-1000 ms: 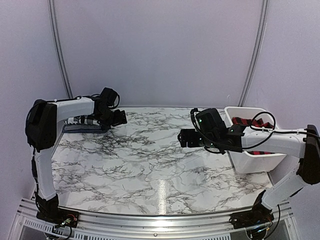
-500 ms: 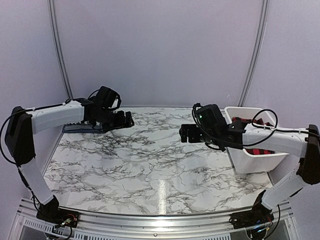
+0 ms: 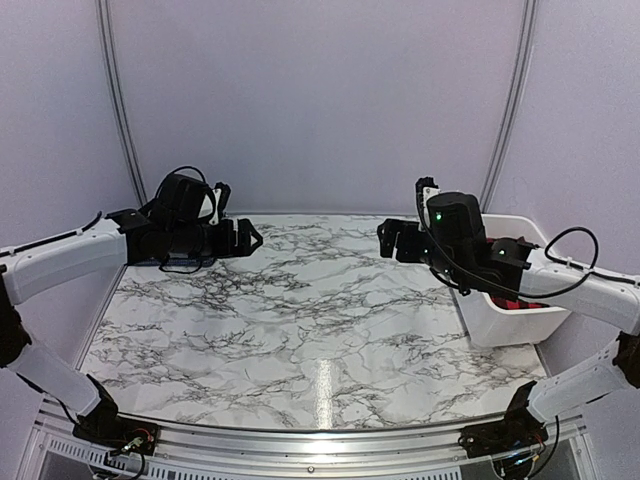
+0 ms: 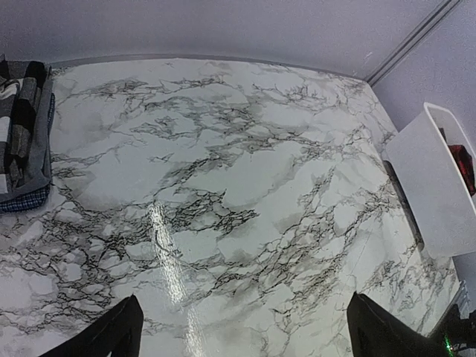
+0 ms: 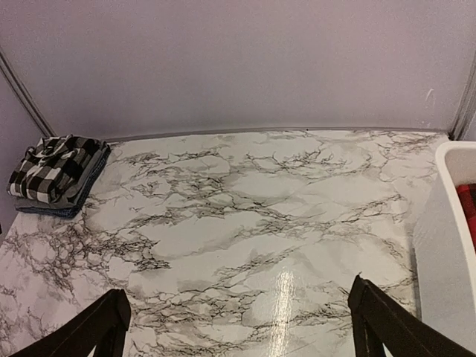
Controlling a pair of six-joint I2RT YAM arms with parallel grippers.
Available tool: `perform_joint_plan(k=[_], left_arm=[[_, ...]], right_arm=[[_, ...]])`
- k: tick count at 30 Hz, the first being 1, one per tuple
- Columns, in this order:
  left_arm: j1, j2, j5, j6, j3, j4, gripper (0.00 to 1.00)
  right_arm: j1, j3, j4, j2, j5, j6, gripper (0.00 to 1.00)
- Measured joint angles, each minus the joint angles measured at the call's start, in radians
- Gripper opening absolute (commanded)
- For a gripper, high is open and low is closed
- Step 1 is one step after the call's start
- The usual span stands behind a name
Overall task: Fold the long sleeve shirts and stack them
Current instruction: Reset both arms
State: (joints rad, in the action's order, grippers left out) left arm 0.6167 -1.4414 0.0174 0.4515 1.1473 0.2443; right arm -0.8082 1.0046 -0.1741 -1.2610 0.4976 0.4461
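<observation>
A folded stack of long sleeve shirts lies at the table's far left corner. The black-and-white checked one [image 5: 53, 168] is on top, over a grey one [image 4: 39, 149] and a blue-checked layer [image 4: 24, 199]. My left arm hides this stack in the top view. A red-and-black checked shirt [image 3: 519, 302] lies in the white bin [image 3: 508, 327] on the right, and its red cloth [image 4: 462, 159] shows over the rim. My left gripper [image 3: 245, 238] hangs open and empty just right of the stack. My right gripper [image 3: 393, 240] hangs open and empty beside the bin's left side.
The white bin [image 5: 449, 223] stands on the marble table's [image 3: 300, 330] right side, close under my right arm. Lilac walls close in the back and both sides. Both grippers [image 4: 244, 297] [image 5: 238, 286] look down on bare marble tabletop.
My left arm lifted off the stack and drew back, its gripper now higher. My right gripper rose and swung back toward the bin. Both jaws spread slightly wider.
</observation>
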Motion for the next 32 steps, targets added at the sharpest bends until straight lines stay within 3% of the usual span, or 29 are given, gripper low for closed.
perform_joint_plan(k=[9,32], left_arm=[[0.000,0.118,-0.059,-0.030,-0.103,-0.062,0.99],[0.000,0.123,-0.098,-0.037,-0.111,-0.070,0.99]], right_arm=[[0.000,0.009,0.000,0.002,0.005,-0.048,0.98],[0.000,0.035,-0.007,-0.033,-0.010,-0.074,0.99]])
